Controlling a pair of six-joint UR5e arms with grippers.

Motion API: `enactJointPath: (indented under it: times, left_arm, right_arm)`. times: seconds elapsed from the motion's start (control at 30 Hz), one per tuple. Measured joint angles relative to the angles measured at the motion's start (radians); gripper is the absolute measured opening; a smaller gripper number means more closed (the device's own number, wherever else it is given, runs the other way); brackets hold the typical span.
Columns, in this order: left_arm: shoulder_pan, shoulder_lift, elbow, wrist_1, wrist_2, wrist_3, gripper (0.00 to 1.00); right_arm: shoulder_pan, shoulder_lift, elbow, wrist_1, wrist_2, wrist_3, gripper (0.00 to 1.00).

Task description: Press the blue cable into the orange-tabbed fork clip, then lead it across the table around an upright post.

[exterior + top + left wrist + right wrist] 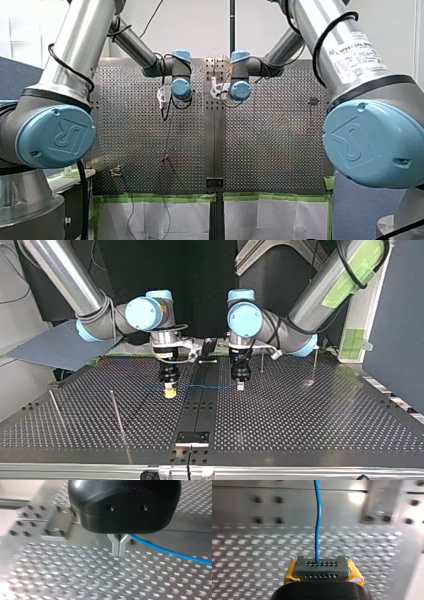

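Blue cable (202, 386) is stretched low over the table (300, 415) between my left gripper (119, 552) and my right gripper (322, 565), the left clenched on it, the right on a grey block it runs into; pulling them apart may slip it free, and the clip is not clearly discernible.

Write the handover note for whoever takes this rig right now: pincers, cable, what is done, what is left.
My left pincer is shut on the blue cable.
My right pincer is shut on a grey block that the cable runs into.
The cable is stretched between the two pincers above the table and touches no upright post.
Done: the left pincer grips the cable, the right one the grey block. I cannot make out the fork clip in any view.
Left: press the cable into the clip, then lead it around a post.
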Motion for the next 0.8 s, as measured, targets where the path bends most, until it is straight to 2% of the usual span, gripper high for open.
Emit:
enactJointPath:
  times: [0.23,0.53,0.8]
  left_arm:
    - [-0.007,0.021,0.037,-0.033,0.0,0.005,0.0]
    - [-0.031,0.022,0.11,-0.093,-0.001,0.008,0.0]
    - [-0.038,0.022,0.173,-0.121,-0.001,0.008,0.0]
  right_arm:
    - [-0.003,-0.055,-0.013,0.005,-0.005,0.007,0.0]
    - [-0.01,-0.075,-0.02,0.029,-0.007,0.013,0.0]
    - [-0.029,-0.096,-0.021,0.034,-0.007,0.033,0.0]
